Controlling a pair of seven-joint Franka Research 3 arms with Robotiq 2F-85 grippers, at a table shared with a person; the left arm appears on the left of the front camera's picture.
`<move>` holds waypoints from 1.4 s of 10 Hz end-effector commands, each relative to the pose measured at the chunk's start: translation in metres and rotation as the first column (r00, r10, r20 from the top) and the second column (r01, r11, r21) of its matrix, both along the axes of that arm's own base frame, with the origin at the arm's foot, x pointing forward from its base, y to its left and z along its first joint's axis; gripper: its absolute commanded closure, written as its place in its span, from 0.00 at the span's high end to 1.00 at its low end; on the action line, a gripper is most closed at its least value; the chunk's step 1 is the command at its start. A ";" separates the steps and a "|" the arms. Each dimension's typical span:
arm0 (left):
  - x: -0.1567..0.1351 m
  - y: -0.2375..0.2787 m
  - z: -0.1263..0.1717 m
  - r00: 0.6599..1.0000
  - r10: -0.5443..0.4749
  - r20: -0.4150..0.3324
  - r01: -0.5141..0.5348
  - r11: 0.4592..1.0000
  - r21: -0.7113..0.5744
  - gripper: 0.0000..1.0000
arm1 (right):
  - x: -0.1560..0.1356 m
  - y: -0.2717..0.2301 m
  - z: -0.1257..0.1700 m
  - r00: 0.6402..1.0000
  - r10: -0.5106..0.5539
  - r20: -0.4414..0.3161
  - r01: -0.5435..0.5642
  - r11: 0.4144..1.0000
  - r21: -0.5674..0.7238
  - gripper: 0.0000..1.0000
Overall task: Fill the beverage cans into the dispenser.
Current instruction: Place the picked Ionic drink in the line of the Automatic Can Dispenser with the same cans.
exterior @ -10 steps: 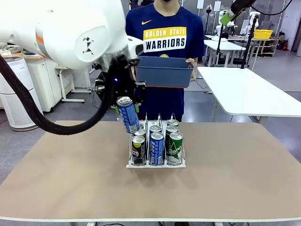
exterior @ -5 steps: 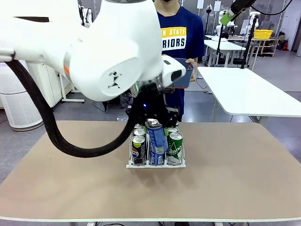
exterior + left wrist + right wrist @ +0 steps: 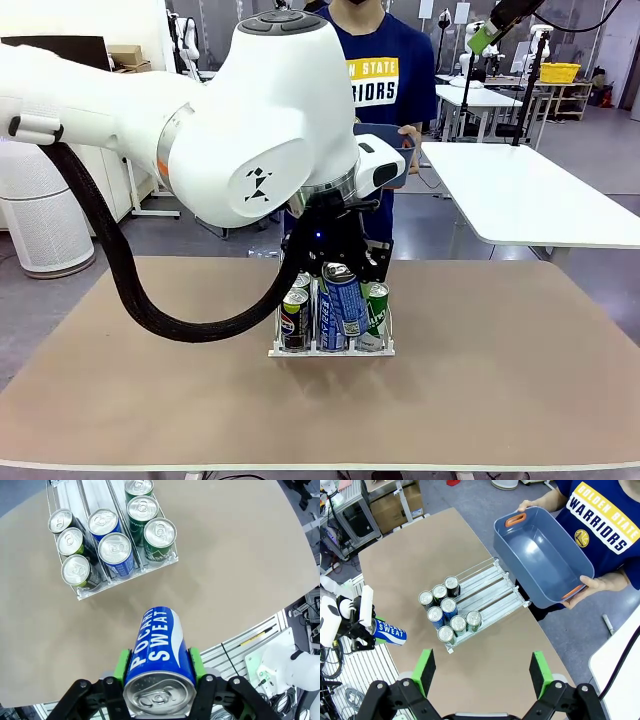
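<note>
Between my left gripper's [image 3: 159, 677] green pads sat a blue can [image 3: 161, 655], clamped; I had swung it rightward from the dispenser's [image 3: 492, 587] left side to above its front. Eight cans [image 3: 116, 554] were racked. Delivery pending. Right gripper [image 3: 482, 672] gaped empty. Rear lanes hidden behind my arm in front view.

"POCARI SWEAT" on blue can [image 3: 160, 647], "GOLDEN STATE WARRIORS" on person's shirt [image 3: 600, 510]

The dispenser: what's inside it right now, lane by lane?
The dispenser holds eight cans at its front lip: three black, two blue, three green. The lanes behind them are bare. Can bases are hidden.
</note>
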State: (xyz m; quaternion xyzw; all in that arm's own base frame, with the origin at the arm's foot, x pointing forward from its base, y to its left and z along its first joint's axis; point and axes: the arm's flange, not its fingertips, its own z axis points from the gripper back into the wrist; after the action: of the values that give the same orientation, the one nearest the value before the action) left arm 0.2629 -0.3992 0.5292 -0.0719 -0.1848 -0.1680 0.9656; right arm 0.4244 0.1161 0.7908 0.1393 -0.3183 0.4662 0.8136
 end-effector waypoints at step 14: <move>0.022 -0.013 -0.063 0.997 -0.041 0.058 0.033 0.991 0.133 0.57 | -0.001 -0.001 -0.001 1.000 -0.001 -0.001 0.001 1.000 0.000 1.00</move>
State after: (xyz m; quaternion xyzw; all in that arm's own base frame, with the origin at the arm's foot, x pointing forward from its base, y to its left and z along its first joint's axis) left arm 0.2875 -0.4151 0.4649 -0.0178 -0.2061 -0.2040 0.9569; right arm 0.4244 0.1161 0.7908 0.1393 -0.3183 0.4662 0.8136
